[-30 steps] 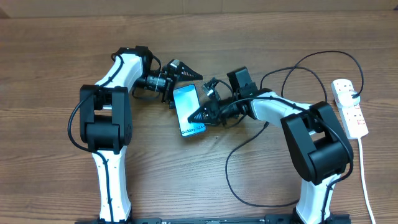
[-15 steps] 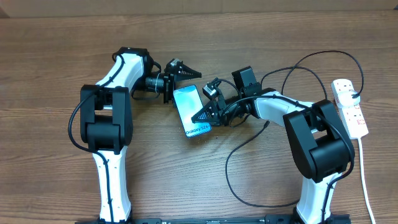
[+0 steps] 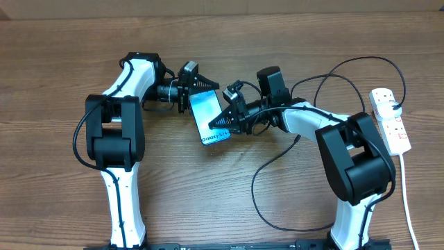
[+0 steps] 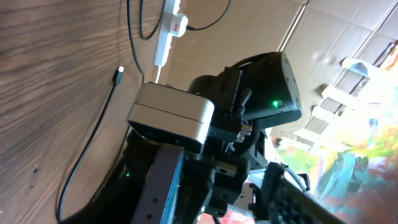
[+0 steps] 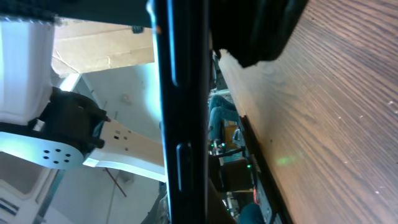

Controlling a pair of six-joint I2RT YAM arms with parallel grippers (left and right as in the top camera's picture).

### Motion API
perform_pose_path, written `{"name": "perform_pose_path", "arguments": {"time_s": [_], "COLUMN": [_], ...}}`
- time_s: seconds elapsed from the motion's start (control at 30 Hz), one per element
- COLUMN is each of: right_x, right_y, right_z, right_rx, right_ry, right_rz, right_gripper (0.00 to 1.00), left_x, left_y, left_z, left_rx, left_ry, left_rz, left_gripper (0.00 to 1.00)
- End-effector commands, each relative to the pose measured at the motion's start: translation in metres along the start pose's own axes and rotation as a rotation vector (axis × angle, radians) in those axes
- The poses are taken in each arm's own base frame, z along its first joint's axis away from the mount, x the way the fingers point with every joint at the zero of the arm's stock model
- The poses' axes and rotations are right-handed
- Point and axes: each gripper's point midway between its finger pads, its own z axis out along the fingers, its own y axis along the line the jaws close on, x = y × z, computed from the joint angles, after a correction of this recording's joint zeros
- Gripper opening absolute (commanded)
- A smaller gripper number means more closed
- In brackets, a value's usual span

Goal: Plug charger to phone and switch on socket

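Brown wood-grain table lies under the left gripper and right gripper. Ahead of the left one: tan cardboard-like panels, white shelving, bright light. Ahead of the right: a pale wall.

Tabletop middle: my left pincer and right pincer crowd the phone from both sides; no gap to pass between.
Near edge, centre: bare wood between my two arm bases, open.
Right half: the charger loops across it, blocking a low sweep.
Right edge: the socket and white cord line it.
Far left corner: open.
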Motion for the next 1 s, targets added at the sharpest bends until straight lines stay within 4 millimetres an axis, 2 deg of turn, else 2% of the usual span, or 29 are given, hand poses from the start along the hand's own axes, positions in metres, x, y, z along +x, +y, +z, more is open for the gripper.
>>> {"name": "perform_pose_path", "arguments": {"time_s": [0.0,0.3,0.4,0.47,0.57,0.7,0.77,0.97], "right_x": [-0.037,-0.039,-0.04,-0.039,-0.039,-0.04,-0.042,-0.04], "right_y": [-0.023,-0.025,-0.026,-0.026,-0.024,-0.002,0.015,0.067], "right_z": [-0.006,-0.006,-0.007,-0.007,-0.008,-0.017,-0.025,-0.058], "right_rx": [0.138,0.147,0.154,0.16,0.161,0.153,0.155,0.135], "right_ry": [-0.199,-0.211,-0.216,-0.21,-0.211,-0.235,-0.269,-0.356], "right_rz": [0.135,0.134,0.113,0.066,0.058,-0.016,-0.054,-0.164], "right_gripper": [0.04,0.04,0.04,0.17,0.5,0.74,0.79,0.82], "left_x": [0.014,0.014,0.014,0.014,0.014,0.018,0.02,0.028], "left_y": [-0.032,-0.029,-0.027,-0.027,-0.025,-0.026,-0.027,-0.023], "left_z": [0.018,0.018,0.018,0.018,0.017,0.011,0.007,-0.002], "left_rx": [0.063,0.045,0.036,0.036,0.023,0.024,0.027,-0.006], "left_ry": [0.035,0.037,0.038,0.038,0.037,0.025,0.017,0.018], "left_rz": [0.045,0.049,0.05,0.066,0.094,0.136,0.148,0.163], "left_gripper": [0.44,0.05,0.04,0.04,0.04,0.04,0.04,0.04]}}
